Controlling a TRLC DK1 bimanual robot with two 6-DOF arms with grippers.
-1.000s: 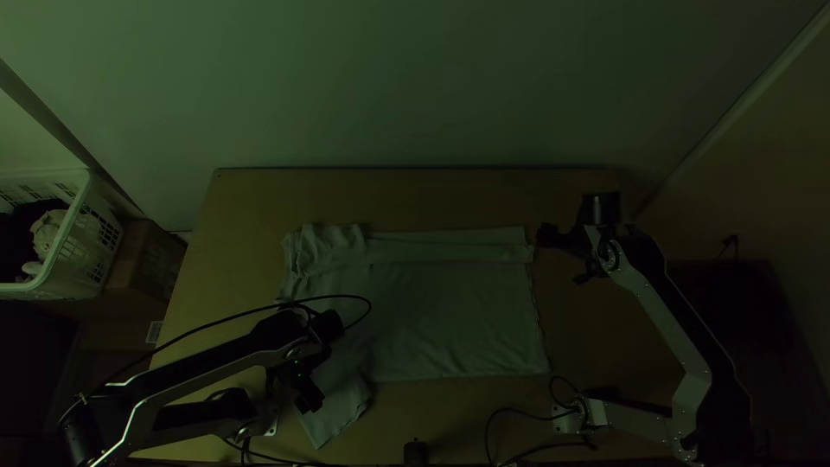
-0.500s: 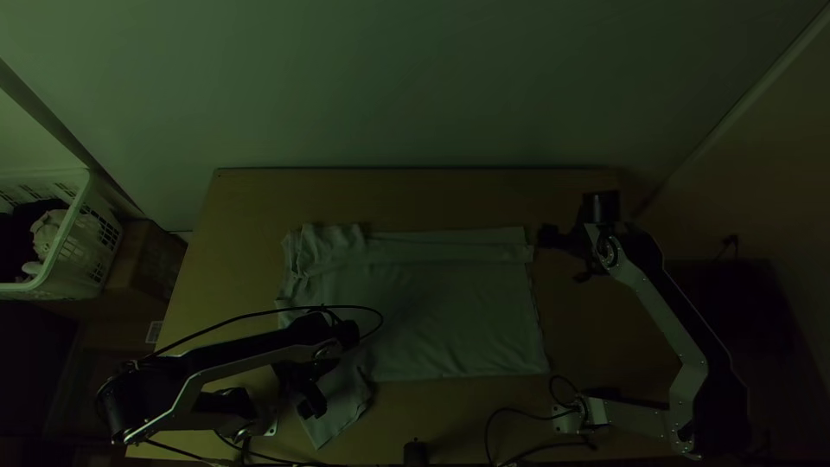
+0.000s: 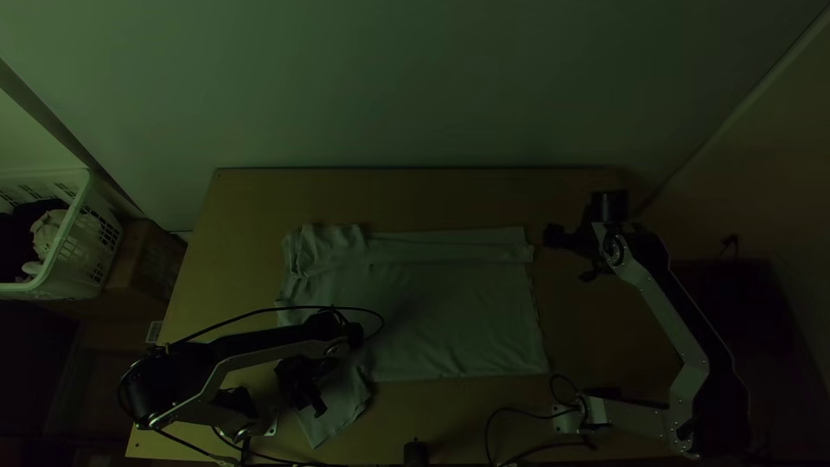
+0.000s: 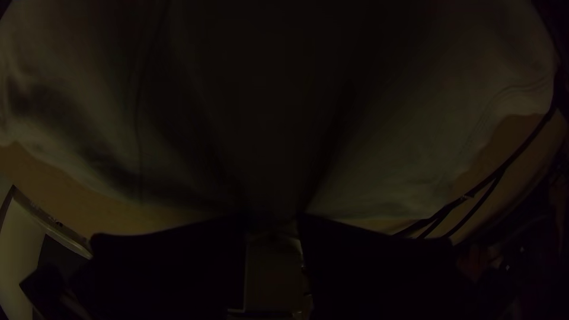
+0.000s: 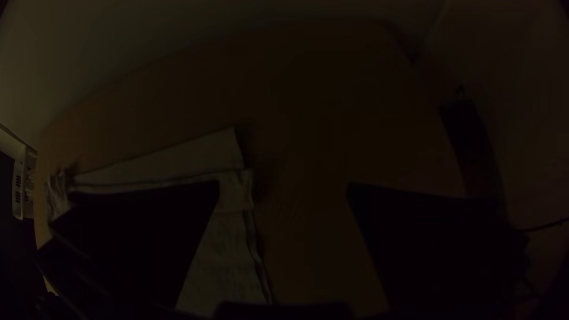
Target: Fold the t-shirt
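Observation:
The pale t-shirt [image 3: 450,320] lies flat on the table, its far side folded over in a long strip and bunched at the far left corner. A sleeve sticks out at its near left. My left gripper [image 3: 313,405] is low at that sleeve; in the left wrist view, a narrow gap parts the fingers of the left gripper [image 4: 272,222] beside the shirt [image 4: 385,154]. My right gripper [image 3: 553,235] stands just right of the folded strip's end. In the right wrist view, the right gripper [image 5: 284,192] is wide open, near the shirt's edge [image 5: 228,237].
Bare wooden table [image 3: 415,199] lies beyond the shirt and to its right. A white basket [image 3: 73,251] with cloth stands off the left side, beside a cardboard box [image 3: 143,259]. Black cables [image 3: 493,424] run along the near edge, where a small black object [image 3: 416,451] stands.
The left arm's forearm and wrist have shifted right, its gripper slightly right and nearer the table's near edge. The right gripper has moved a little to the right. The shirt lies unchanged.

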